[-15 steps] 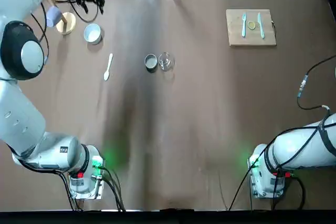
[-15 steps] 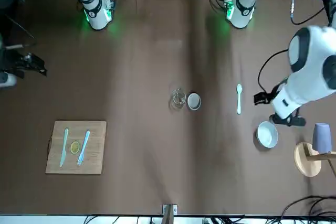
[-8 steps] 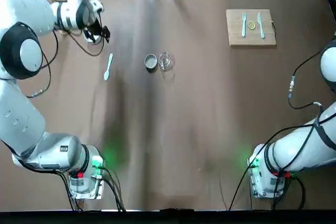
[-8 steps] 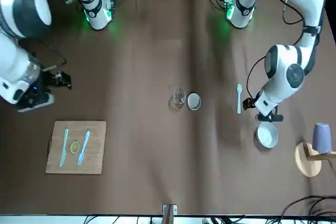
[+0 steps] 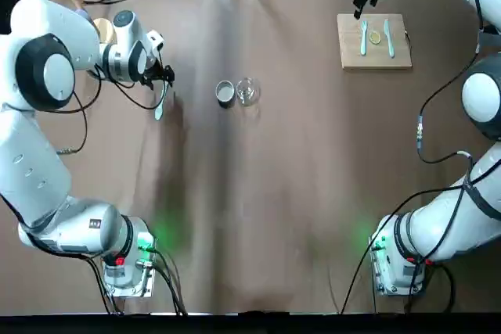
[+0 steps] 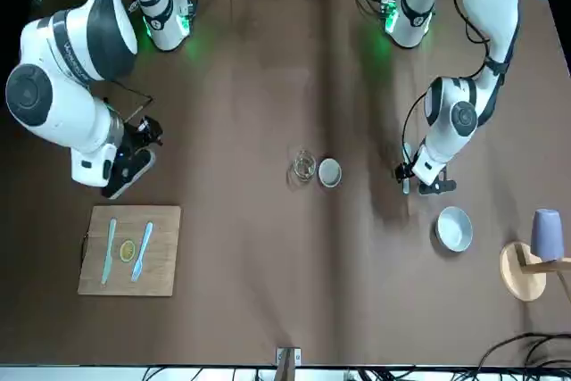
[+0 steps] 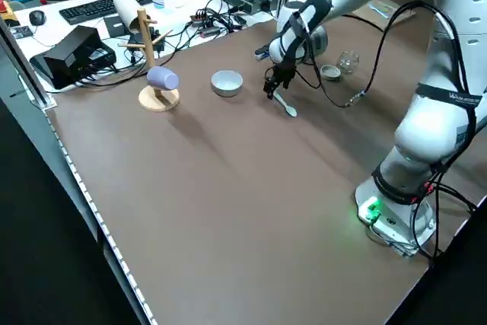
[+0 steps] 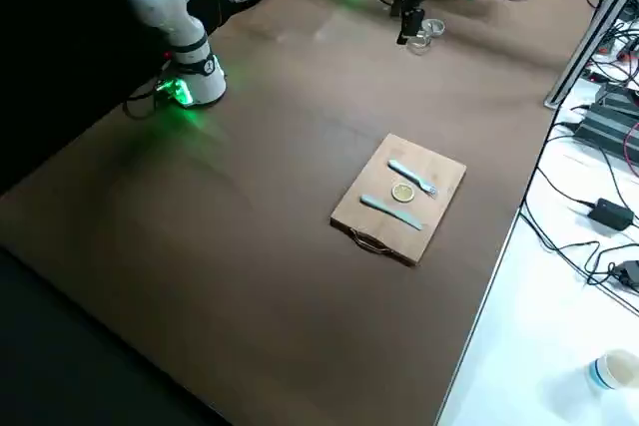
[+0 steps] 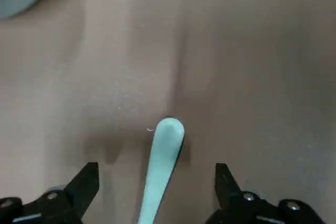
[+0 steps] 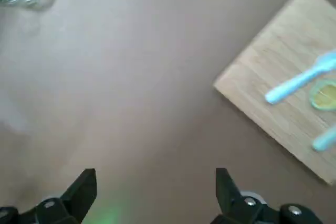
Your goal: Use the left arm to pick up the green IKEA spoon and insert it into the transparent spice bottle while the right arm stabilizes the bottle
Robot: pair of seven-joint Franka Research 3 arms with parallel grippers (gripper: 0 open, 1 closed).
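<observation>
Wooden stand: out at the far left with its purple cup [image 6: 547,235], off the working line; no part in this job.
White bowl [image 6: 454,229]: sat near the spoon, and the reach had to respect its rim.
Left hand [image 9: 157,177]: here was the action! It hung over the spoon, fingers spread wide, one to each side of the handle, gripping nothing. That straddle looked meant for a pinch across the slim part, leaving the oval end free to go into the jar.
Green spoon [image 7: 291,110]: lay flat on the surface [image 7: 228,211], oval end toward the robot's bases, handle beneath the left hand. A crooked pinch could have swung it askew.
Grey tin [image 5: 225,93]: stood just left of the glass, a neighbour to steer around.
Spice bottle [image 5: 247,91]: upright, as far as the overhead angle let one judge, and unheld. Light glass could have slid or tipped, hence the call for a second hand.
Right hand [image 10: 157,174]: poised near the board's left far corner, well apart from the bottle, fingers wide with nothing between; its next job was likely to brace the glass.
Cutting board [image 5: 350,44]: carried fork, knife and a round slice, none needed here.
</observation>
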